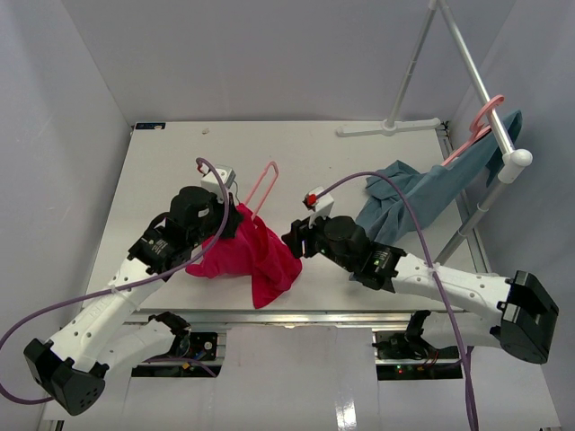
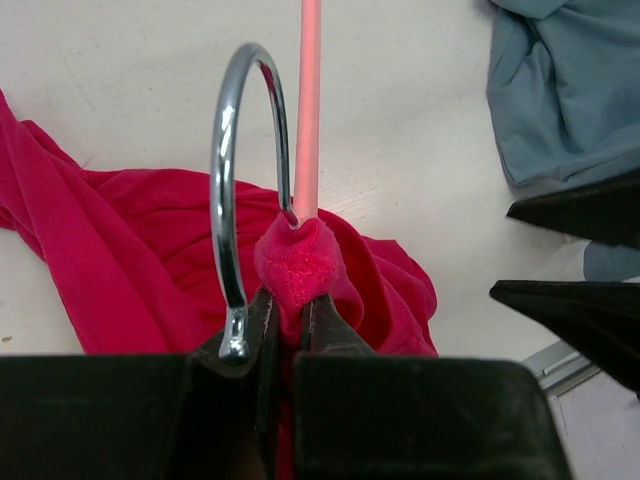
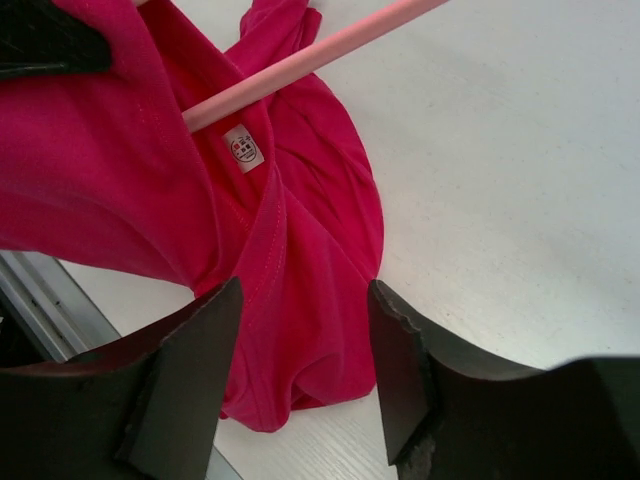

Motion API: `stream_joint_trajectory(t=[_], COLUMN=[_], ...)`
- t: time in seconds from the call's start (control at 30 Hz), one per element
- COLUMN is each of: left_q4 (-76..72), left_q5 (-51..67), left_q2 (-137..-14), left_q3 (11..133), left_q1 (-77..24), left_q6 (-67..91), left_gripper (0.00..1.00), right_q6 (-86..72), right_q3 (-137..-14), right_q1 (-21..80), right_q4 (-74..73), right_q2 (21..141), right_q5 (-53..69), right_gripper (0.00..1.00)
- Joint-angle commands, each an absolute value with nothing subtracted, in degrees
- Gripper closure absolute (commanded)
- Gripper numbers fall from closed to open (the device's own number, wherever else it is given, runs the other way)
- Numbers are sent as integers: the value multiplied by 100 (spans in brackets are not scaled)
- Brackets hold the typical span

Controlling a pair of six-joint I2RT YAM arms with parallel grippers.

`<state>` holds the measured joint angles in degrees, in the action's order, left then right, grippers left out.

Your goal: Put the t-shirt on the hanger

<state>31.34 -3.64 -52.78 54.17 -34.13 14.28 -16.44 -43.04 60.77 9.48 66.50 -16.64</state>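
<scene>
left end effector (image 2: 290, 305) pinching t-shirt (image 2: 120, 260); right end effector (image 3: 307, 295) spread; hanger (image 3: 300, 66) partly hidden.

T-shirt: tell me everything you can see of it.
The t-shirt is crimson, soft knit fabric. It hangs in folds from the left gripper between the two arms, reaching toward the near edge. A small white label shows just below where the rod of the pink hanger enters the fabric. The left gripper is shut on a bunched fold. The right gripper is open near the cloth.
</scene>
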Motion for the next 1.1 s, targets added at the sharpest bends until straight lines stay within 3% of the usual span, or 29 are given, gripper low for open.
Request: stream_joint_trajectory(t=[0.0,0.43,0.63,0.8,1.07], left_q4=[2744,2620,2602,2627,2701], left_q5=[-643,-624,-648,-699,-680], left_q2=[-5082,-5021,-4975,-4932,-4884], left_q3=[5340,5197,5183,5219,5267], left_q1=[-3428,-3428,-3428,-3428,-3428], left_q6=[1758,1759,1740,1690,1673], left_gripper=[100,100,100,100,100], right_q6=[-2076,-2229,-2648,-3201,-3484], right_q3=[-4641,-5065,-5610,-5877,-6017], right_q1=[6503,7171,7202,7324,7409], right_q4=[1565,2094,1257,172,-570], right_q2=[7086,8380,8967,9204,9281], right_q5=[-2558,-3897,-4507,-5143,-5273], right_gripper=[45,50,51,59,64])
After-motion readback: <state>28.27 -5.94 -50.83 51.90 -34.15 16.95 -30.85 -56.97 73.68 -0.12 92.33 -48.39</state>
